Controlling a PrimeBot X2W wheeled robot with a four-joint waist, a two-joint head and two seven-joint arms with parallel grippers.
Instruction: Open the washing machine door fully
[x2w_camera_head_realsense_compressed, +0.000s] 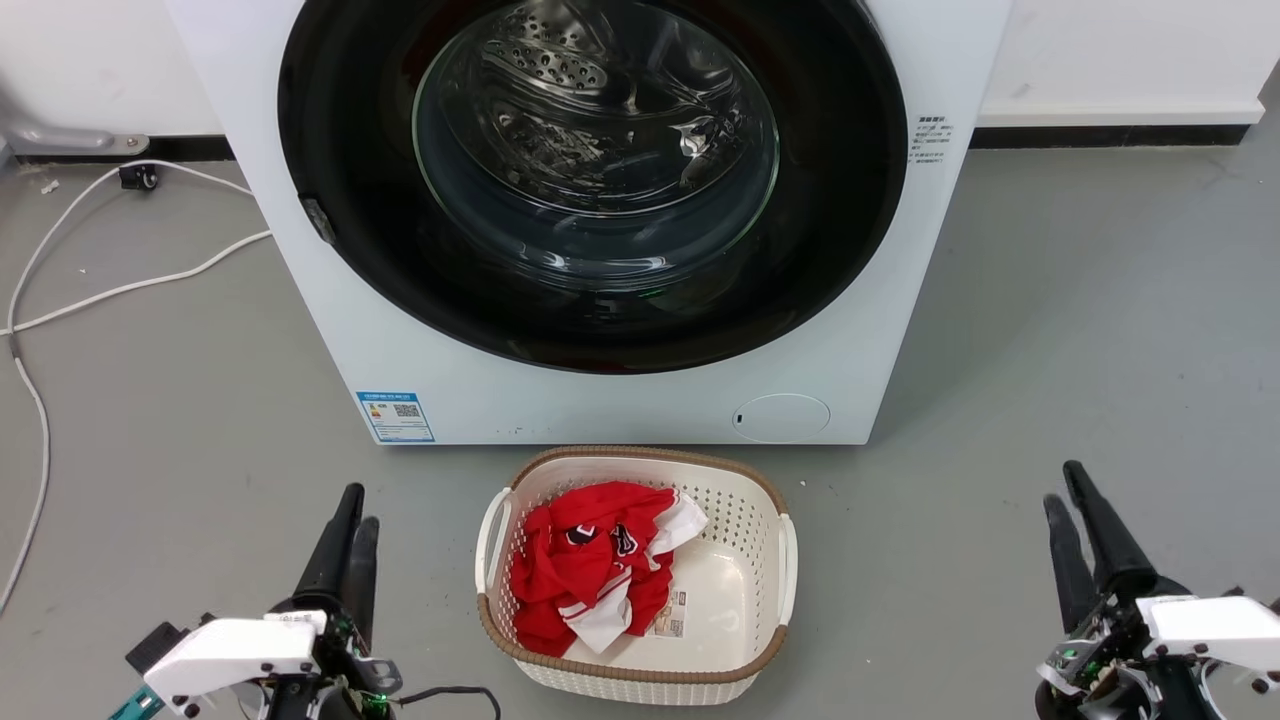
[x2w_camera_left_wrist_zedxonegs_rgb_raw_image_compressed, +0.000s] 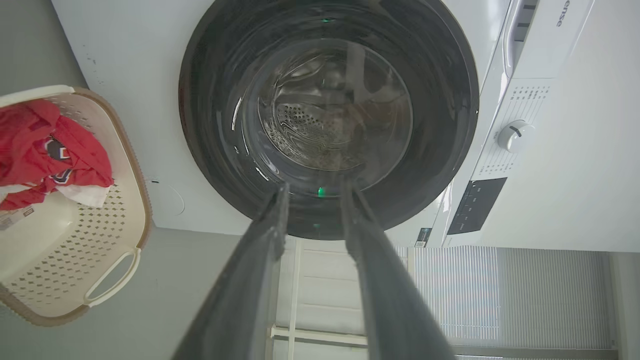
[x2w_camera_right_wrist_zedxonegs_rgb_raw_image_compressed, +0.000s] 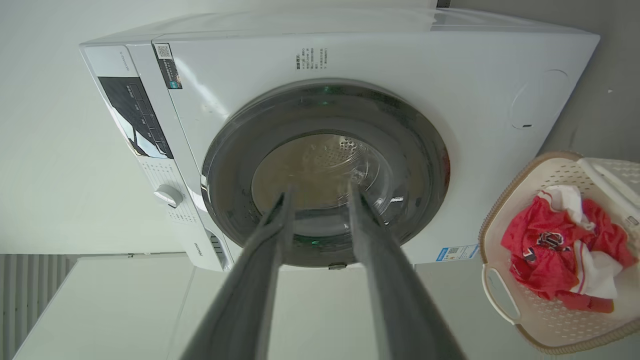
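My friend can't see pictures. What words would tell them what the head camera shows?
A white washing machine stands on a grey floor, its big round black door shut. A basket holding red clothes sits just in front of it. The left tool and right tool are low at the corners, both empty.

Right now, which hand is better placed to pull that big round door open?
Probably the left hand: the grey catch on the washing machine door sits at its left edge, nearer that hand than the right hand.

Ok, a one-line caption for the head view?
Washing machine door shut; left gripper and right gripper flank the laundry basket, both empty.
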